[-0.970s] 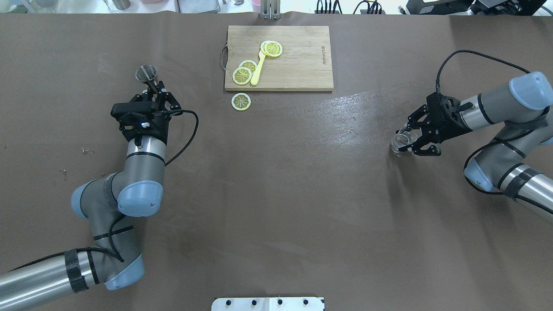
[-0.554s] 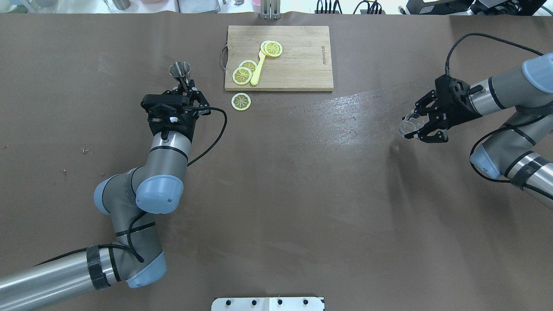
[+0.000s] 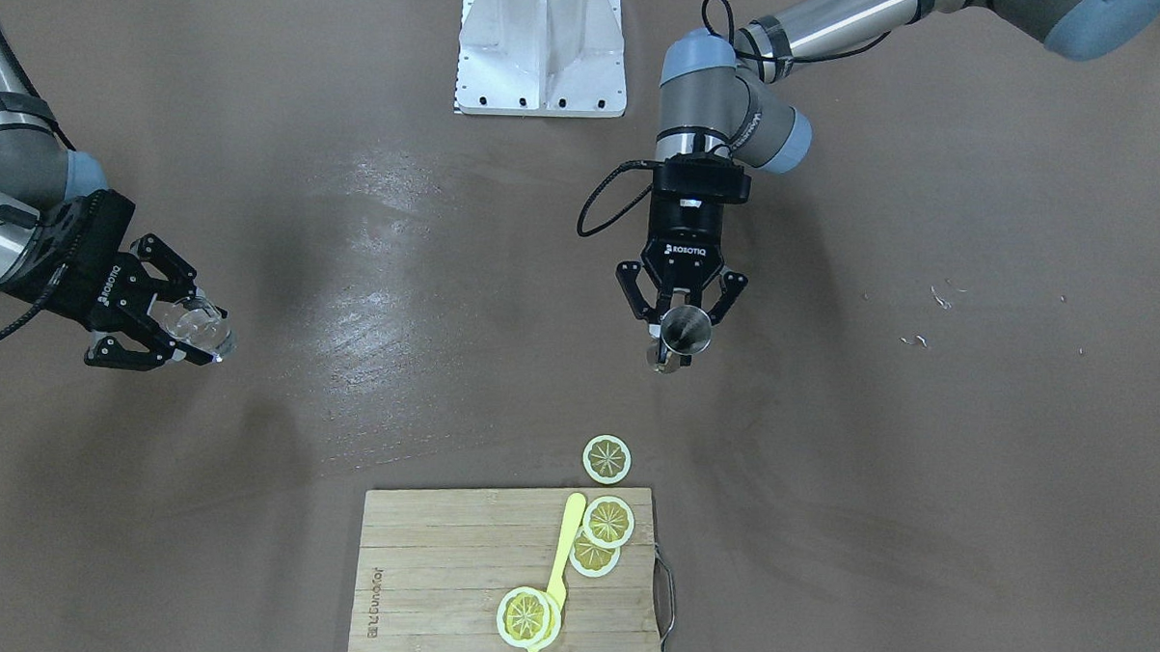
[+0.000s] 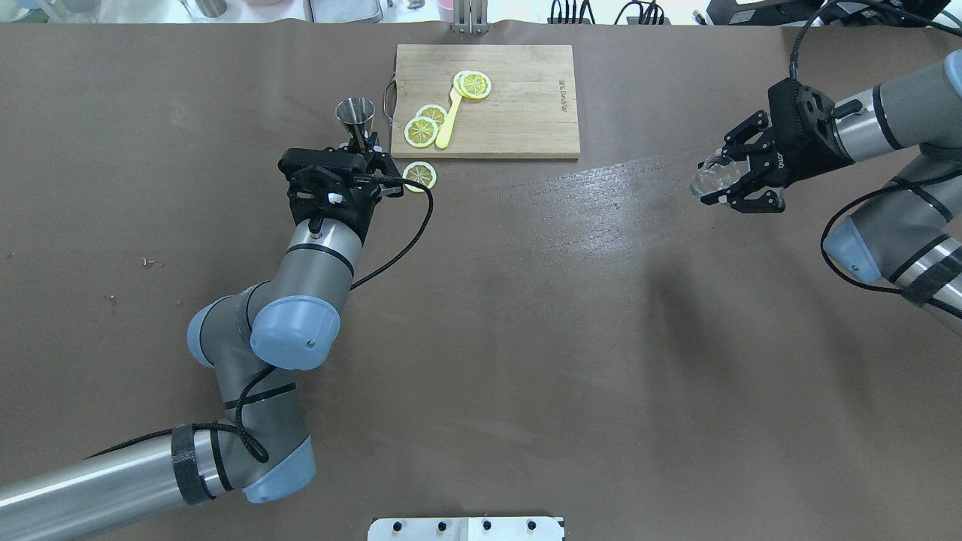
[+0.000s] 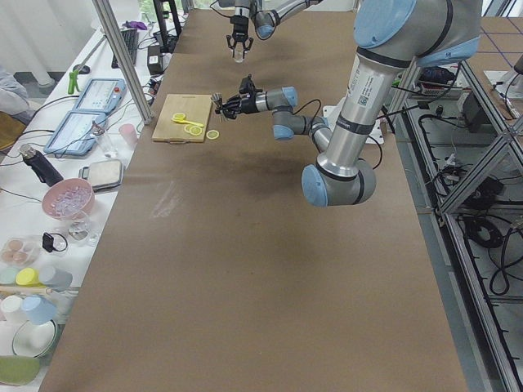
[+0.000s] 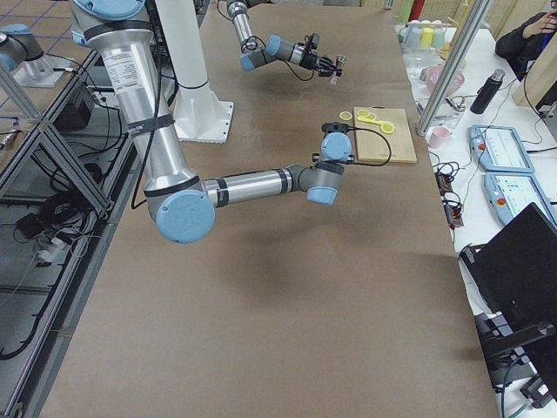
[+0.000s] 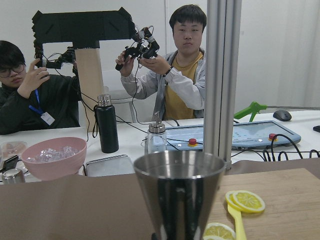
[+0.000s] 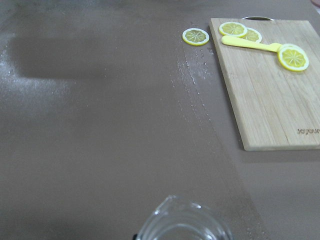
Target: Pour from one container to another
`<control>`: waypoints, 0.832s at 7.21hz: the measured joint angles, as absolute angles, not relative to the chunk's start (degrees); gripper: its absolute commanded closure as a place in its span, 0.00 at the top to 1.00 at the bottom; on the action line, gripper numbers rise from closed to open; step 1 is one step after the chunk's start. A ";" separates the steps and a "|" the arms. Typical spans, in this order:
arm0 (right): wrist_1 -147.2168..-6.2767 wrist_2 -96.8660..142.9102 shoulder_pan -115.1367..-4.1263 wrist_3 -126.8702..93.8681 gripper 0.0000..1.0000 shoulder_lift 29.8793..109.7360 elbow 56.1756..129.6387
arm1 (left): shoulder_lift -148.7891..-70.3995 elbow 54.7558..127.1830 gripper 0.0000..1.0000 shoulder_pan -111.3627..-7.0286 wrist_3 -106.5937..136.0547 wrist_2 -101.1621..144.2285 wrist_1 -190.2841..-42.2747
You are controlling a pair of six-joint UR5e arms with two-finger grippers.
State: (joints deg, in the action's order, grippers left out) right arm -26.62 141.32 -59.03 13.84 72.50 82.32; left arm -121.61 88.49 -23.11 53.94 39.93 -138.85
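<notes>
Up in the left gripper (image 4: 366, 148), clamped, the jigger (image 4: 355, 112) moves closer to the glass (image 4: 707, 181) clamped in the right gripper (image 4: 723, 176); still well apart.

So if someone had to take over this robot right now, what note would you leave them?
Left tool: shut on the small silver hourglass-shaped steel jigger, gripped at its waist, upright, lifted off the table beside the wooden cutting board.
Right tool: shut on the small clear round glass tumbler, also lifted, far over on the robot's right side.
Done: both containers are picked up.
Left: bring the two together, then tip the tumbler into the jigger. They are too far apart for any pouring now. I cannot tell whether the tumbler holds liquid.
</notes>
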 measured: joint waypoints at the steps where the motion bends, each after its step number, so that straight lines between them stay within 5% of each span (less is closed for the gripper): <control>1: -30.77 140.68 -58.97 12.47 0.00 72.69 86.20 | -122.38 88.45 0.00 -21.94 53.84 40.08 -139.32; 6: -38.16 138.34 -57.13 8.78 0.00 74.77 95.44 | -123.49 93.18 0.00 -18.94 53.43 40.17 -139.89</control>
State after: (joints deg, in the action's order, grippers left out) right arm -38.16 138.34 -57.13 8.78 74.77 95.44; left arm -123.49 93.18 -18.94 53.43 40.17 -139.89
